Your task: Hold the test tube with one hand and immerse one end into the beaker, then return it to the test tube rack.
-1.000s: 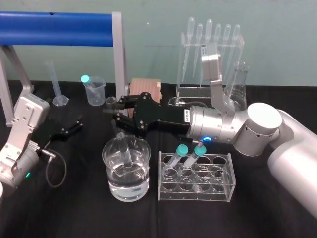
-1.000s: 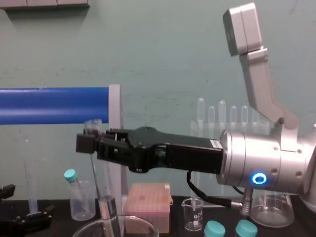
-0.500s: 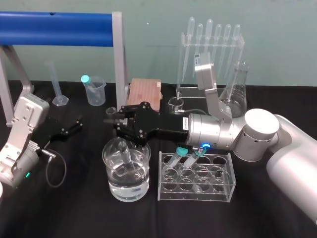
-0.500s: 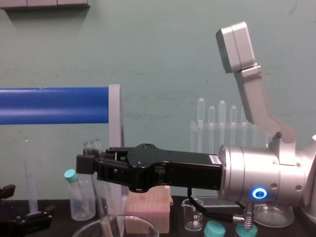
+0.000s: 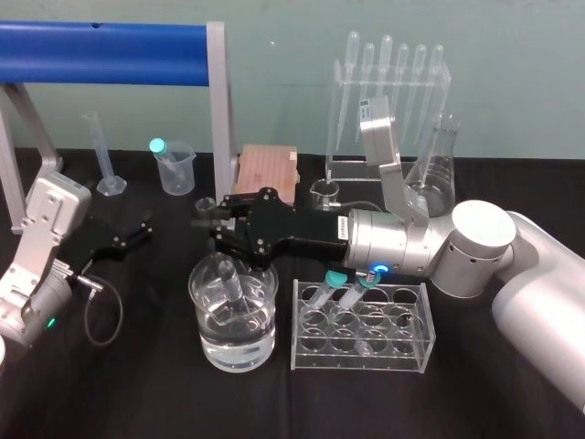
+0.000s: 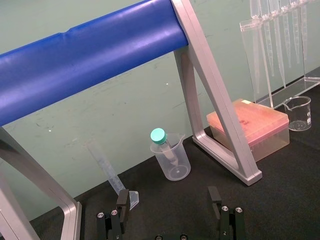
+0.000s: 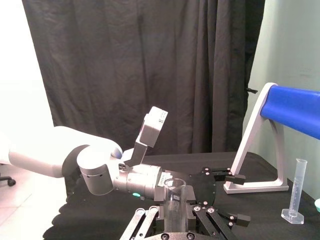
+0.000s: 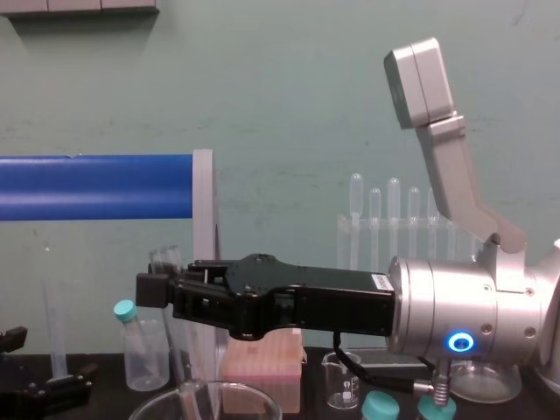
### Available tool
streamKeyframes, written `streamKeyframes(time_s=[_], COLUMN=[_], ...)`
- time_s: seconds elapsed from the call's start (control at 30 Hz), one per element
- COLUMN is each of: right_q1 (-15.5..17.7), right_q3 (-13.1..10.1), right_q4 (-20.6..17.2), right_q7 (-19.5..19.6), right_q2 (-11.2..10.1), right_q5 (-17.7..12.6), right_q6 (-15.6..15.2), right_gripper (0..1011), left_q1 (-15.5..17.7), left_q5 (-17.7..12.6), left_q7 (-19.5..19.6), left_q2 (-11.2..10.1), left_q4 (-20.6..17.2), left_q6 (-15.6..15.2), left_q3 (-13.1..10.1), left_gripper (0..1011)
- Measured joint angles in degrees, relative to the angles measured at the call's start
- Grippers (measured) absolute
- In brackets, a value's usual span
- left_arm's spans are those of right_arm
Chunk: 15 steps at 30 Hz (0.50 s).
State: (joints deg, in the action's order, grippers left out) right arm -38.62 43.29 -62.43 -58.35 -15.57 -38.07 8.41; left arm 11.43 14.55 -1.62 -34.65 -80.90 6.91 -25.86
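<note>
A black-clothed desk (image 5: 137,384) carries the labware. From nine to eleven o'clock a blue padded bar (image 5: 101,53) runs across the back on a grey metal frame (image 5: 218,110). Under it at ten o'clock a slim graduated cylinder (image 5: 103,155) stands upright. Near the cylinder's three o'clock is a cloudy plastic beaker (image 5: 178,172) with a teal-capped tube (image 5: 158,148) leaning inside. A pink pipette-tip box (image 5: 267,170) sits near twelve o'clock, just beside the frame's foot. At one o'clock a clear stand (image 5: 350,166) hangs six bulb-topped pipettes (image 5: 386,55). A small graduated beaker (image 5: 322,192) stands at its seven o'clock and a conical flask (image 5: 437,167) at its four. Two more teal-capped tubes (image 5: 336,279) lean side by side toward five o'clock.
</note>
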Motion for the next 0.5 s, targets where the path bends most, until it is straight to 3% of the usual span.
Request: streamKeyframes(time_s=[0.5], right_q1=[0.00], right_q3=[0.00], right_q4=[-0.04], right_q7=[0.00], right_q2=[-0.01], right_q5=[-0.02], right_q6=[-0.03], right_gripper=[226], left_q1=[0.00], left_q5=[0.00], left_q7=[0.00], left_q2=[0.00], left_q4=[0.00], left_q6=[0.00], left_q3=[0.00], left_gripper=[1000])
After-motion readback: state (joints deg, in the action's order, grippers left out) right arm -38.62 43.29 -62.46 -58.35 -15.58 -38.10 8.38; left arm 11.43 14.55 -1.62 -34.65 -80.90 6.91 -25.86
